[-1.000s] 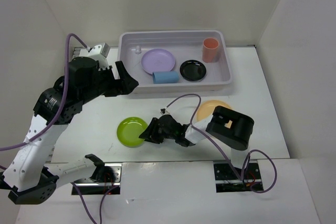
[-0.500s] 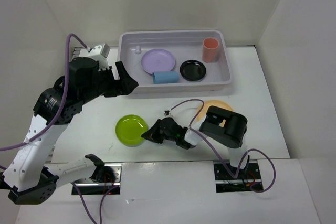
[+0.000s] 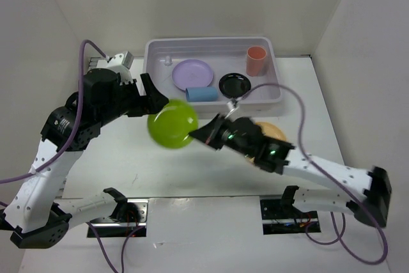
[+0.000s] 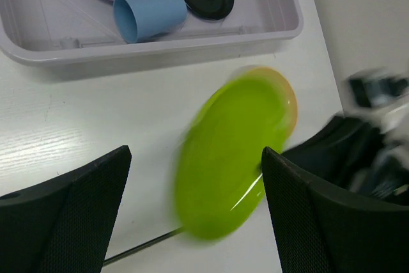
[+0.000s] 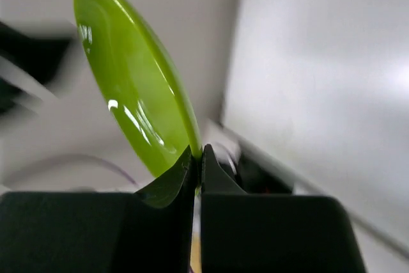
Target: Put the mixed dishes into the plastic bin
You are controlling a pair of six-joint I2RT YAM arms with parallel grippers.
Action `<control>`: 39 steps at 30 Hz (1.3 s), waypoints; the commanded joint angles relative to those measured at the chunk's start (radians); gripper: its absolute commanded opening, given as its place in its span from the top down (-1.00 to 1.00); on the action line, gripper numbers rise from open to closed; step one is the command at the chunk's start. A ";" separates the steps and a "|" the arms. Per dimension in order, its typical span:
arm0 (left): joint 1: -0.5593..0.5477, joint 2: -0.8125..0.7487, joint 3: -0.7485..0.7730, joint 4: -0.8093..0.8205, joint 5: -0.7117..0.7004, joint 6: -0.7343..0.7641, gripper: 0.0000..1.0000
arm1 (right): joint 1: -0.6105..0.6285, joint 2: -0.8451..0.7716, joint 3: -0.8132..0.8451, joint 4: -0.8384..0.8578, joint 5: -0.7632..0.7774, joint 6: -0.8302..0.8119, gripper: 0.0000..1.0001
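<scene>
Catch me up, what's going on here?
The right hand is clamped on the rim of the green plate, holding it tilted in the air just in front of the bin. The bin holds a lavender plate, a black plate, a blue cup on its side and a red cup upright. The orange plate lies on the table, partly under the right arm. The left hand is open and empty by the bin's front left corner.
</scene>
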 commanded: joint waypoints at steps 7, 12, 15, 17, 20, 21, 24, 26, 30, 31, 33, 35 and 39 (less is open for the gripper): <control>0.005 -0.007 0.037 0.085 0.039 -0.008 -0.79 | -0.940 -0.048 0.155 -0.064 -0.392 -0.280 1.00; 0.005 -0.007 0.048 0.076 0.050 -0.008 -0.79 | -1.092 0.341 0.415 -0.022 -0.559 -0.343 1.00; 0.005 -0.007 0.048 0.067 0.050 -0.008 -0.79 | -1.103 0.565 0.553 -0.013 -0.587 -0.354 1.00; 0.005 -0.007 0.057 0.067 0.041 -0.008 -0.79 | -1.072 0.680 0.613 -0.036 -0.577 -0.379 1.00; 0.014 -0.007 0.057 0.056 0.041 -0.008 -0.79 | -1.048 0.777 0.675 -0.056 -0.566 -0.389 1.00; 0.015 0.004 0.048 0.056 0.041 -0.008 -0.79 | -1.048 0.794 0.698 -0.076 -0.552 -0.400 1.00; 0.015 0.004 0.019 0.065 0.052 -0.008 -0.79 | -1.038 0.871 0.756 -0.119 -0.541 -0.425 1.00; 0.015 0.013 0.005 0.074 0.071 -0.008 -0.79 | -1.029 0.932 0.803 -0.150 -0.520 -0.440 1.00; 0.015 0.013 -0.019 0.097 0.090 -0.028 -0.79 | -1.029 0.963 0.813 -0.168 -0.471 -0.451 1.00; 0.015 0.013 -0.031 0.111 0.104 -0.028 -0.79 | -1.029 0.963 0.804 -0.168 -0.460 -0.451 1.00; 0.015 0.013 -0.041 0.120 0.114 -0.037 -0.79 | -1.029 0.972 0.804 -0.179 -0.449 -0.460 1.00; 0.015 0.013 -0.041 0.120 0.114 -0.037 -0.79 | -1.029 0.981 0.804 -0.190 -0.439 -0.460 1.00; 0.015 0.013 -0.059 0.131 0.124 -0.037 -0.79 | -1.020 0.991 0.793 -0.214 -0.403 -0.478 1.00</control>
